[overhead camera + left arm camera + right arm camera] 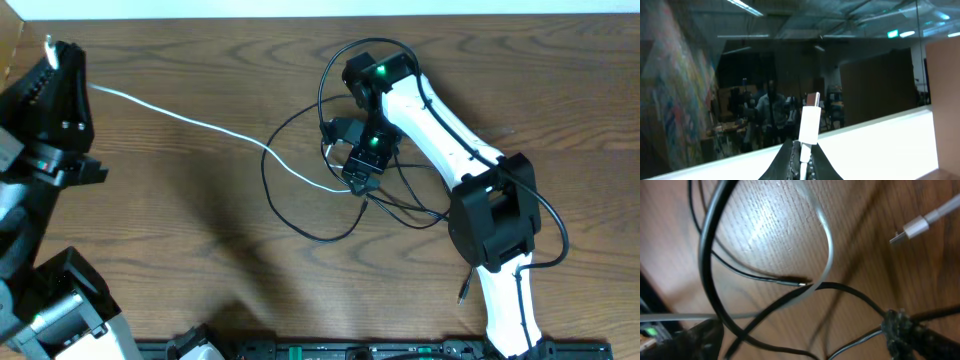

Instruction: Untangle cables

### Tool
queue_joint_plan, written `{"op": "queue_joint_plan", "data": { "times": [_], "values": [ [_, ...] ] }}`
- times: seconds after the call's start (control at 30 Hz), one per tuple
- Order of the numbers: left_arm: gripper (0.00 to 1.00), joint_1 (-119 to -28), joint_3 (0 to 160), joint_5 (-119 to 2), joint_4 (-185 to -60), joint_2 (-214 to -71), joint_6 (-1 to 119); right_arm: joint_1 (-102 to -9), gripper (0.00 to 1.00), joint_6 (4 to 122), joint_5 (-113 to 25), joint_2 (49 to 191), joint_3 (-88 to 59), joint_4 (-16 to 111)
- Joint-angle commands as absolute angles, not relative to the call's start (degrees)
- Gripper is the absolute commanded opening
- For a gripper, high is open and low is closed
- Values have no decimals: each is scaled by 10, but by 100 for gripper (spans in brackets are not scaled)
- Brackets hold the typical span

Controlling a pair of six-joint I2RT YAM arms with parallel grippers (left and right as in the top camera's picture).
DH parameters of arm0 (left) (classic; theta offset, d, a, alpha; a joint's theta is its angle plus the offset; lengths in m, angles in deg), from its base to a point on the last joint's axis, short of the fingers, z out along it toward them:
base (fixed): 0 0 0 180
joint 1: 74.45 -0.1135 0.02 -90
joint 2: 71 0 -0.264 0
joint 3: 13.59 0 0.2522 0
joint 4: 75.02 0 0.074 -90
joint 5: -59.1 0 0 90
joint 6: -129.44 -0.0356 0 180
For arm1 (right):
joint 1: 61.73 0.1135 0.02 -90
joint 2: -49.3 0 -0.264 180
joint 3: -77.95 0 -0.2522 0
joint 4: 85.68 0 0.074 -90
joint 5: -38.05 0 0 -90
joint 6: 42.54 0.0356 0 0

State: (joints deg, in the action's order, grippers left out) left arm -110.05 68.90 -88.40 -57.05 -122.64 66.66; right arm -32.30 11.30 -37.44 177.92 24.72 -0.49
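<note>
**Overhead:** The left arm [50, 100] is at the far left of the counter [180, 230]. The left jaws are clenched on one end of the white cable [190, 122]. The cable runs right across the wood into the tangle at centre. The right arm [440, 130] reaches over that tangle, and the right jaws hang just above it. The black cables [318, 238] loop around and under them.

**Left wrist:** The left jaws are shut on the plug [809, 122] of the white cable. The plug stands upright with its metal tip on top, lifted clear of the counter against a dim room.

**Right wrist:** The right jaws are released, their fingers [905, 330] wide apart and low over the wood. A curl of the white cable [827, 245] crosses a thick black cable [705, 255] and thinner black ones between them, and the jaws hold none of these. Another plug [917, 227], white with a metal tip, lies at the upper right.
</note>
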Motion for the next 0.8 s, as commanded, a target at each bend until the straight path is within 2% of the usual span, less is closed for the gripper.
{"op": "queue_joint_plan", "data": {
  "times": [0.0, 0.07, 0.13, 0.27, 0.57, 0.77],
  "values": [
    [7, -1113, 705, -888, -558, -1222, 707, -328, 70, 128, -376, 1776, 222, 19],
    [7, -1114, 707, -888, -549, -1222, 714, -330, 31, 154, -388, 1776, 210, 44],
    [7, -1114, 707, -888, -538, -1222, 725, -333, 2, 180, -405, 1776, 204, 63],
    [8, -1114, 707, -888, -499, -1222, 749, -343, 1, 241, -465, 1776, 203, 98],
    [7, -1114, 720, -887, -471, -1222, 773, -416, 1, 393, -714, 1776, 204, 169],
    [7, -1114, 733, -887, -471, -1222, 773, -528, 1, 522, -695, 1776, 204, 188]
  ]
}}
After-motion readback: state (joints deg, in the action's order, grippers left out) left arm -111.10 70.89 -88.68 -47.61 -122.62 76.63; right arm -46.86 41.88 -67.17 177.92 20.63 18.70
